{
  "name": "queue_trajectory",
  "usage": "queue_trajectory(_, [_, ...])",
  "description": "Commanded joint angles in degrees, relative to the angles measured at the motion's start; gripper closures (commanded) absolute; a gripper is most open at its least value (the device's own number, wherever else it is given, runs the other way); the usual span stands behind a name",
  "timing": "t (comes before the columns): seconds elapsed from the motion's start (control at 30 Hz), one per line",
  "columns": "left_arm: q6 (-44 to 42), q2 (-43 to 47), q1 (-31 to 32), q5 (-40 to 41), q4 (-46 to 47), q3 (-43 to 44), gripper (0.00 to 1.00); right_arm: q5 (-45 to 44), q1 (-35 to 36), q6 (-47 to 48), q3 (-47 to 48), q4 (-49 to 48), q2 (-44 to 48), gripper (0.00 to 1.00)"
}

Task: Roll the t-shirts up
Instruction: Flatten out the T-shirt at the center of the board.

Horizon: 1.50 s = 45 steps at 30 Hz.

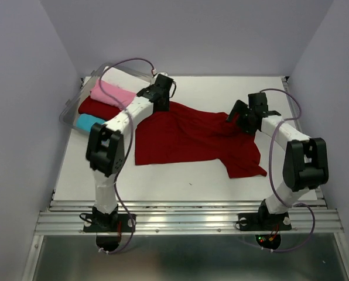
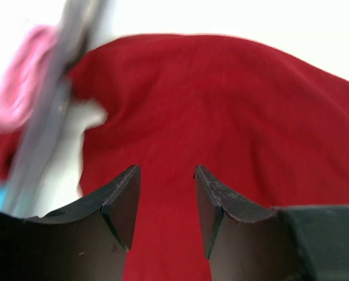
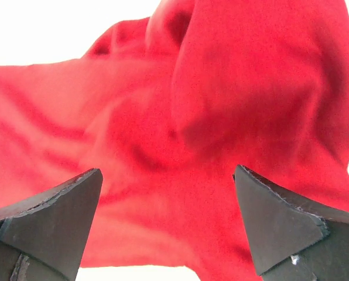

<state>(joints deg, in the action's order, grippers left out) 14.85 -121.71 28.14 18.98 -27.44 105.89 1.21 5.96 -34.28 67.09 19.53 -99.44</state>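
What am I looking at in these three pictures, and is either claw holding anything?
Two robot arms stand at a white table. One picture looks down from above; the other two come from wrist cameras, each showing its own fingers. A large dark red t-shirt lies spread on the table. At far left a clear bin holds rolled shirts. The left gripper and right gripper are both open over the red cloth, holding nothing.

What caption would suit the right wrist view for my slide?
The right gripper, jaws wide open, faces the rumpled dark red t-shirt.
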Motion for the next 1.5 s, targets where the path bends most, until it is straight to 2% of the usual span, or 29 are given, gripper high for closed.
queue_trajectory(0.0, [5.88, 21.05, 0.42, -0.35, 1.16, -17.48, 0.47, 2.48, -0.33, 1.32, -5.29, -0.72, 10.74, 0.0])
queue_trajectory(0.1, [12.53, 31.25, 0.42, -0.96, 0.29, -28.33, 0.47, 3.27, -0.33, 0.62, -11.09, -0.46, 17.24, 0.0])
queue_trajectory(0.13, [14.31, 35.88, 0.42, -1.23, 0.02, -35.15, 0.47, 4.23, -0.33, 0.1, -13.37, -0.2, 18.65, 0.0])
queue_trajectory(0.23, [21.78, 43.28, 0.42, -1.14, -0.42, -47.32, 0.5, 5.64, -0.33, -0.43, -15.67, 0.24, 23.05, 0.0])
queue_trajectory(0.3, [25.12, 45.85, 0.25, -0.7, -0.16, -53.99, 0.51, 5.91, -0.33, -0.09, -16.81, 1.29, 25.08, 0.0])
queue_trajectory(0.43, [31.89, 48.32, -1.41, -2.63, 2.38, -60.51, 0.51, 6.25, -0.33, 0.01, -17.87, 2.53, 26.57, 0.0])
queue_trajectory(0.5, [32.43, 47.62, -2.56, -3.6, 4.23, -62.63, 0.5, 6.43, -0.33, -0.17, -18.39, 2.79, 27.36, 0.0])
queue_trajectory(0.77, [33.05, 43.58, -7.13, -4.22, 10.47, -65.19, 0.49, 5.99, -0.33, -0.08, -19.63, 3.94, 29.21, 0.0])
queue_trajectory(1.03, [32.08, 39.72, -7.22, -5.27, 13.9, -64.93, 0.56, 5.73, -0.33, -0.08, -20.33, 4.55, 30.0, 0.0])
queue_trajectory(1.13, [32.17, 39.18, -7.22, -5.36, 13.73, -64.58, 0.7, 5.64, -0.33, -0.26, -20.33, 4.64, 30.09, 0.0])
queue_trajectory(1.23, [31.99, 41.02, -7.31, -5.19, 12.77, -64.14, 0.89, 5.38, -0.33, -0.17, -20.33, 4.73, 30.09, 0.0])
queue_trajectory(1.3, [31.82, 42.16, -7.31, -4.4, 11.72, -63.79, 0.97, 5.38, -0.33, -0.17, -20.33, 4.82, 30.01, 0.0])
queue_trajectory(1.33, [31.73, 43.3, -7.31, -4.04, 10.58, -63.35, 1.0, 5.47, -0.33, -0.26, -20.42, 4.73, 29.92, 0.0])
queue_trajectory(1.47, [30.15, 45.42, -7.31, -2.81, 7.67, -62.03, 1.0, 5.47, -0.33, -0.17, -20.6, 4.73, 29.57, 0.0])
